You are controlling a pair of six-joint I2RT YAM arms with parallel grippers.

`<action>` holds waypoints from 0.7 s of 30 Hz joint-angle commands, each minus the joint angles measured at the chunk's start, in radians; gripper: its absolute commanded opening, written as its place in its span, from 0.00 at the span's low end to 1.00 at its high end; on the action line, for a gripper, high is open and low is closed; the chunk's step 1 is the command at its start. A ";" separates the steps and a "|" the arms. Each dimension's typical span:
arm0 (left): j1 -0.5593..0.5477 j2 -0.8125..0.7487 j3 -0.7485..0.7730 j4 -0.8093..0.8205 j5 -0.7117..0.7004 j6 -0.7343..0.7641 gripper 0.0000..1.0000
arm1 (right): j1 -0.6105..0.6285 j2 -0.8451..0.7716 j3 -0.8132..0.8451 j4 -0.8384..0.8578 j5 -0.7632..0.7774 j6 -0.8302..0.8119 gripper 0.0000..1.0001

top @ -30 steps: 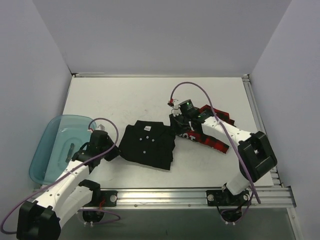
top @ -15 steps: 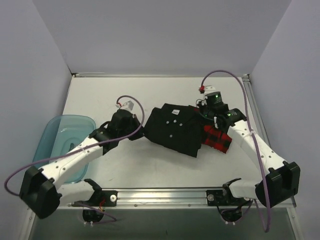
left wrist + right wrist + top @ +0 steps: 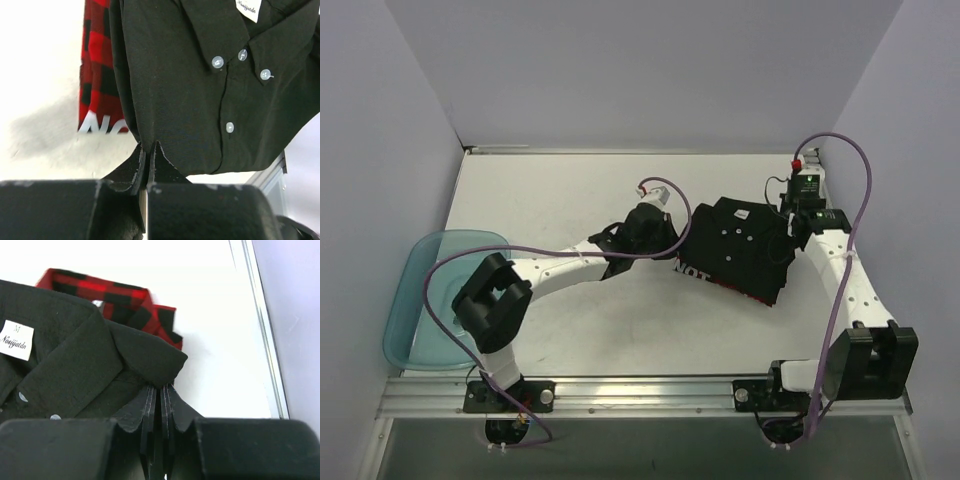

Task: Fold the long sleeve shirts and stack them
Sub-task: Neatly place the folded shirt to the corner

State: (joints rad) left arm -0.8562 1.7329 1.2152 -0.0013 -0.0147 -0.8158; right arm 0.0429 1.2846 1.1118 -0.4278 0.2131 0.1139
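- Lying folded at the right middle of the table [image 3: 560, 190], the black shirt [image 3: 738, 248] faces up, with its white buttons and neck label showing.
- It covers most of the check shirt [image 3: 720, 284], which sits directly beneath it.
- From above, only a red strip and some white lettering of the check shirt show along the near-left edge.
- In the right wrist view, the check collar [image 3: 107, 292] sticks out beyond the black collar.
- The left gripper [image 3: 146, 150] has its fingers pressed together on the folded left edge of the black shirt, just beside the check shirt's white letters.
- The right gripper [image 3: 160, 389] is closed, pinching the black shirt's folded shoulder edge at the right side.
- Whether the black shirt rests fully on the check shirt or is partly lifted cannot be told.
- A teal tub [image 3: 415, 300] sits at the table's left edge, well apart from both shirts.
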 commanded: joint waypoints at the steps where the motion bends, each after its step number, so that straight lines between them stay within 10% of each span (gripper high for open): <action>1: -0.003 0.071 0.044 0.157 -0.015 0.001 0.00 | -0.037 0.061 0.045 0.072 0.035 0.003 0.00; 21: -0.038 0.281 0.015 0.259 -0.040 -0.032 0.02 | -0.121 0.271 -0.009 0.198 0.028 0.070 0.00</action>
State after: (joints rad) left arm -0.8856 2.0109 1.2255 0.2073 -0.0296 -0.8360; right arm -0.0662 1.5471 1.1065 -0.2726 0.1886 0.1513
